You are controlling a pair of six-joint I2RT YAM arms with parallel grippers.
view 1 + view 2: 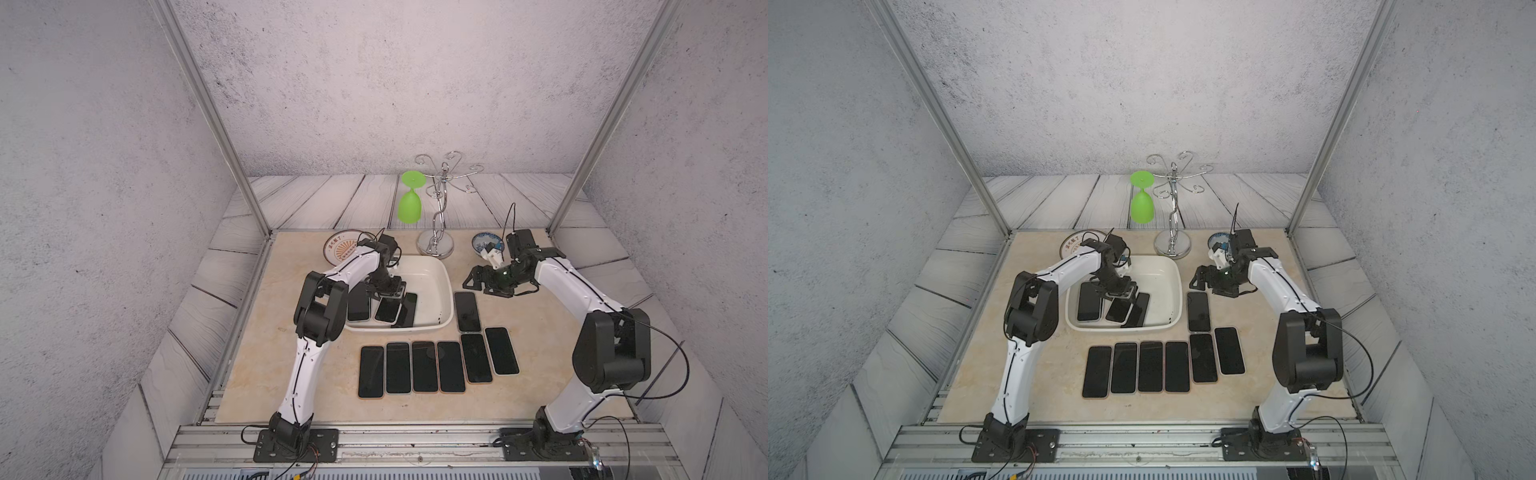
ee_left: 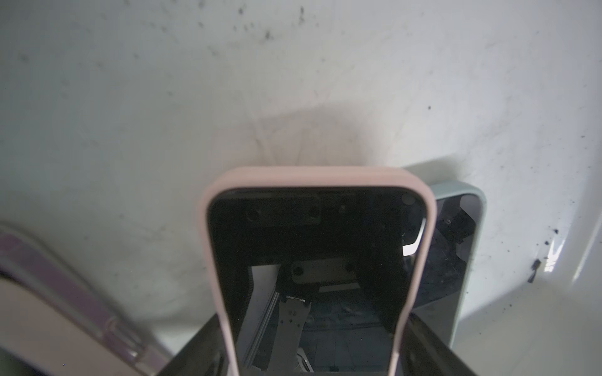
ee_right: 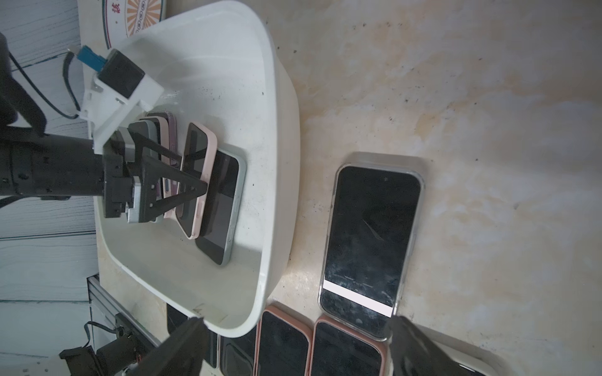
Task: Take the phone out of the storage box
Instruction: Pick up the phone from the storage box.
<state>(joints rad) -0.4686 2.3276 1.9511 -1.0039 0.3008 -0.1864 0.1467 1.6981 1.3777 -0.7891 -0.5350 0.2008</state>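
The white storage box (image 1: 446, 291) (image 1: 1177, 291) (image 3: 280, 130) stands on the table and holds about five phones. My left gripper (image 1: 390, 296) (image 1: 1121, 296) (image 2: 312, 325) reaches down into the box. It is shut on the long sides of a pink-cased phone (image 1: 388, 309) (image 2: 312, 234) (image 3: 208, 153). That phone is tilted, leaning on a grey-green-cased phone (image 2: 456, 254) (image 1: 407, 309). A purple-cased phone (image 2: 65, 276) (image 1: 358, 305) lies beside them. My right gripper (image 1: 473, 282) (image 1: 1198, 280) (image 3: 296, 325) hangs open over the table just right of the box, with nothing in it.
Several phones (image 1: 424, 365) lie face up in a row on the table in front of the box and to its right. Behind the box are an orange-patterned plate (image 1: 338, 247), a chrome glass stand (image 1: 436, 245) with a green glass (image 1: 410, 203) hanging on it, and a blue-patterned bowl (image 1: 484, 243).
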